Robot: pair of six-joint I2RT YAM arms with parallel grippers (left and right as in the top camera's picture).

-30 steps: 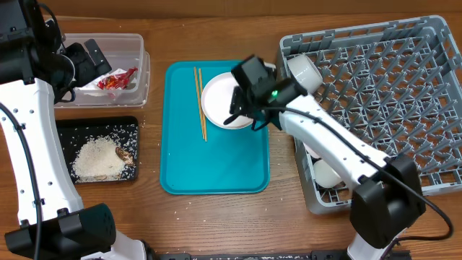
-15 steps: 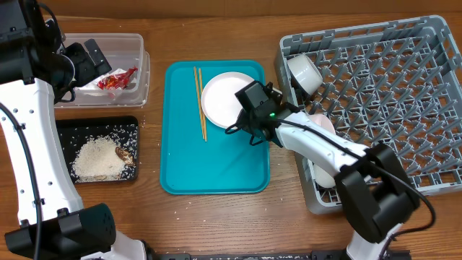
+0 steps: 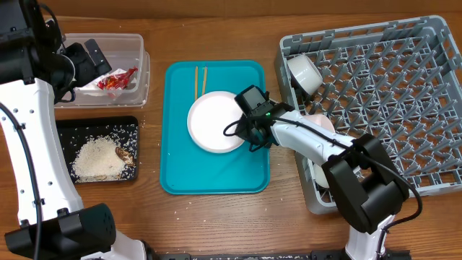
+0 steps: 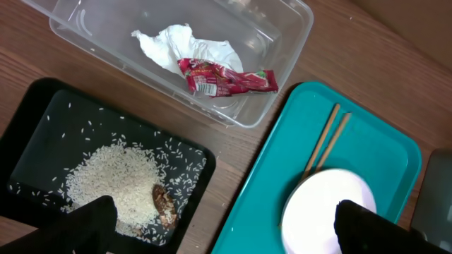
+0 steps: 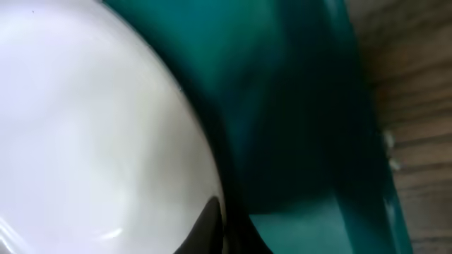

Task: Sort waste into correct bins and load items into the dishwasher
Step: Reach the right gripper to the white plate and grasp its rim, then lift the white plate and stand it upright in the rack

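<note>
The white plate (image 3: 214, 121) lies on the teal tray (image 3: 180, 173), covering the lower ends of the two chopsticks (image 3: 199, 75). My right gripper (image 3: 244, 130) is shut on the plate's right rim; in the right wrist view the plate (image 5: 92, 120) fills the left, with the gripper (image 5: 222, 224) pinching its edge. My left gripper (image 3: 86, 59) hangs open over the clear tub (image 3: 138, 45), which holds the napkin (image 4: 169, 42) and red wrapper (image 4: 226, 77). Rice (image 4: 113, 180) and a brown lump (image 4: 164, 204) lie in the black tray (image 4: 42, 120).
The grey dish rack (image 3: 390, 94) stands at the right. A white cup (image 3: 304, 72) sits at its far-left corner and a pale bowl (image 3: 326, 175) lower down under my right arm. A few rice grains lie on the wood by the black tray.
My right gripper dropped to the plate's right rim and shut on it. The plate slid left and toward the front of the teal tray, over the chopsticks. The left arm stayed still.
</note>
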